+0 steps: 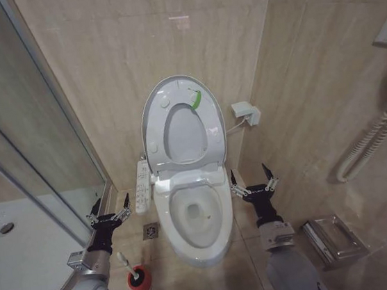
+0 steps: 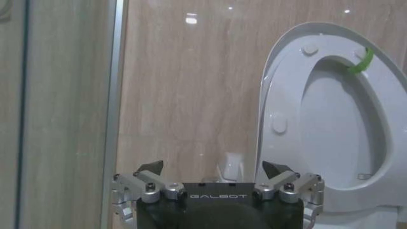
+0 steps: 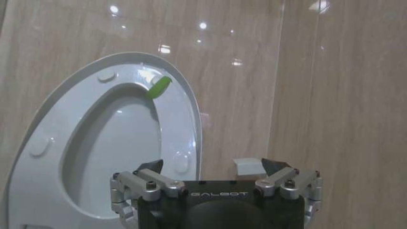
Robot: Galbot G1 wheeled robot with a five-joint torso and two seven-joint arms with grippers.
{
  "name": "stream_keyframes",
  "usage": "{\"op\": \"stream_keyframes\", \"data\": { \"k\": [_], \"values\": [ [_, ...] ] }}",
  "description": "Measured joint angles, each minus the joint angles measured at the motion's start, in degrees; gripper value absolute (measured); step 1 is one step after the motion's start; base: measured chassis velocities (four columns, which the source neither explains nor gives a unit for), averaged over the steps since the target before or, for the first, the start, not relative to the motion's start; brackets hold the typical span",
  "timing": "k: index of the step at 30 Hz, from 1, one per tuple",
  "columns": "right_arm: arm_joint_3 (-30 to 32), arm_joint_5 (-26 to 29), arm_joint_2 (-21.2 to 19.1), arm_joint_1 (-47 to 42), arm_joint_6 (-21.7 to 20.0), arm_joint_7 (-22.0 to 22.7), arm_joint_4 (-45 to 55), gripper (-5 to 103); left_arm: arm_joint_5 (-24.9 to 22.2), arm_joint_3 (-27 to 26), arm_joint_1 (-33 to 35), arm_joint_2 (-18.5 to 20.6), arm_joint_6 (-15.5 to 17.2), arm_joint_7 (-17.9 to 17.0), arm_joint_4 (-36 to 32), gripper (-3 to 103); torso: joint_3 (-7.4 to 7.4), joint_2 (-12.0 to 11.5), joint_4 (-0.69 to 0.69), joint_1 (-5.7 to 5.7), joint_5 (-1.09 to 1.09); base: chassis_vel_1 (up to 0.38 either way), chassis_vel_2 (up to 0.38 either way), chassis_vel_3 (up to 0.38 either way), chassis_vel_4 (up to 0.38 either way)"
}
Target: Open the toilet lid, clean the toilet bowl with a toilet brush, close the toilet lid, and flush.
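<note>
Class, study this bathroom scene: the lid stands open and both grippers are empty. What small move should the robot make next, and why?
Probably lower the left gripper toward the toilet brush in its red holder. The toilet lid is already raised against the wall, the toilet bowl is exposed, and the brush stands on the floor just below that open gripper. The right gripper hangs open on the bowl's other side.

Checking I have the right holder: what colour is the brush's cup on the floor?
Red: the small round cup holder, clearest in the head view.

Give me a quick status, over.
Left gripper and right gripper open, empty, flanking toilet bowl. Toilet lid up. Toilet brush in holder. Nothing blocking.
</note>
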Motion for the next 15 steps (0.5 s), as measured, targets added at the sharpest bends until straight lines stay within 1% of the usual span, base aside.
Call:
{"op": "stream_keyframes", "data": {
  "k": [9,15],
  "values": [
    [0.00,0.00,0.00,-0.01,0.00,0.00,0.00,100,0.00,0.00,0.00,0.00,0.00,0.00,0.00,100,0.00,0.01,-0.01,0.00,0.00,0.111,-0.123,-0.102,0.106],
    [0.00,0.00,0.00,0.00,0.00,0.00,0.00,100,0.00,0.00,0.00,0.00,0.00,0.00,0.00,100,0.00,0.01,-0.01,0.00,0.00,0.136,-0.131,-0.131,0.150]
  ]
}}
